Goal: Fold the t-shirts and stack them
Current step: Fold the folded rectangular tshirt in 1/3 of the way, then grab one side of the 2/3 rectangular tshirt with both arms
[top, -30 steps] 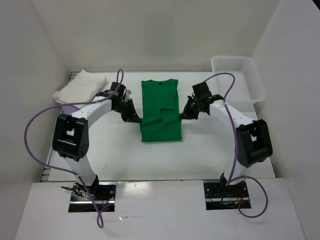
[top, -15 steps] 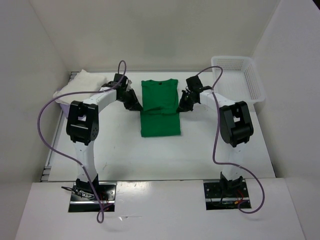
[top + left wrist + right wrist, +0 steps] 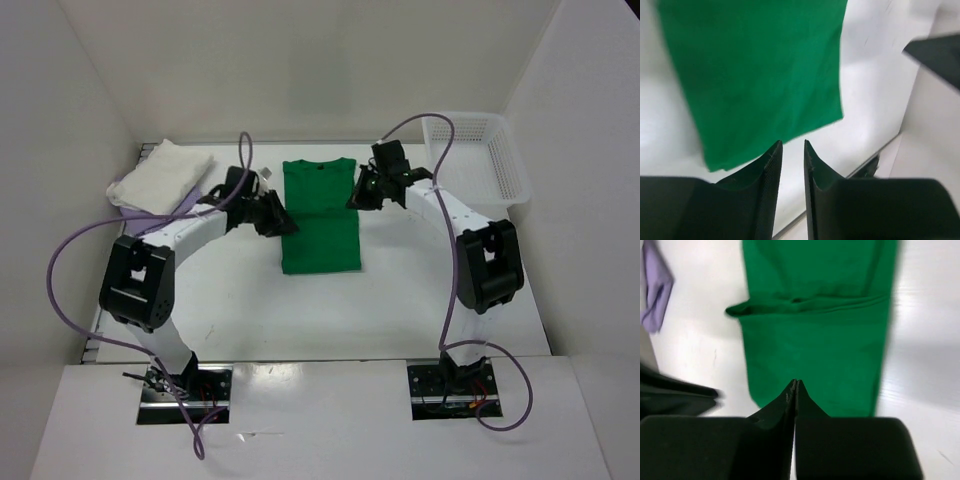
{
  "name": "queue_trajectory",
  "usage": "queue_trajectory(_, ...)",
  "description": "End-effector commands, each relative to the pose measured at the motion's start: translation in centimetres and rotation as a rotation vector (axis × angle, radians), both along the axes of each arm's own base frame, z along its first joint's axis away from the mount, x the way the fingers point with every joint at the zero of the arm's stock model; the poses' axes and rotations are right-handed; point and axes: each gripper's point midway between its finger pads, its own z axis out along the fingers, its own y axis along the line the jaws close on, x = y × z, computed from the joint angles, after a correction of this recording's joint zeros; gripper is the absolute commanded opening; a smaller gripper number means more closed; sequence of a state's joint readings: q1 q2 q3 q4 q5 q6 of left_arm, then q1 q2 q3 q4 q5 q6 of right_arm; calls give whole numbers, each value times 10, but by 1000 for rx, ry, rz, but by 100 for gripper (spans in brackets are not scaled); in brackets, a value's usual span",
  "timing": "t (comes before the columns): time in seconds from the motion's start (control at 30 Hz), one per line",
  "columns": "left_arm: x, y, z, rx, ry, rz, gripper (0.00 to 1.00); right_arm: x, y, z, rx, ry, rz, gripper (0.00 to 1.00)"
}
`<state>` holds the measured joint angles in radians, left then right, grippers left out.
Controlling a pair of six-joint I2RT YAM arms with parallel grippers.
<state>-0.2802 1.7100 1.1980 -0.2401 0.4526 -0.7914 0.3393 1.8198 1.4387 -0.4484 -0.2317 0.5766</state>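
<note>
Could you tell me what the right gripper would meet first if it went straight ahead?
Most likely the green shirt: the right gripper, fingers shut, points onto it, though its height above the cloth is unclear.

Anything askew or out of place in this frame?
Only a minor thing: on the green t-shirt, a bunched fold pokes out past the otherwise straight edge, on the side toward the lavender t-shirt. The cream t-shirt lies on top of the lavender one. Nothing looks spilled or damaged.

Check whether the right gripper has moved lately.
Yes. The right gripper has moved toward the far wall, along the green t-shirt's edge, now level with the white basket's near rim.
</note>
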Motion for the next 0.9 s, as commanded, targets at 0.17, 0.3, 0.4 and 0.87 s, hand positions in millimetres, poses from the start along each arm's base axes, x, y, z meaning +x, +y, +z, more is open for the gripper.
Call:
queue_trajectory(0.17, -51, -34, -77, 21, 177, -75, 29, -35, 43, -34, 51, 93, 135, 0)
queue_trajectory(0.3, -67, -26, -100, 46, 223, -68, 29, -68, 26, -74, 38, 177, 69, 0)
queue_trajectory(0.4, -73, -22, -109, 64, 251, -62, 32, -96, 19, -106, 26, 260, 46, 0)
queue_trajectory(0.87, -87, 4, -70, 45, 200, 8, 59, -110, -4, -62, 9, 148, -22, 48)
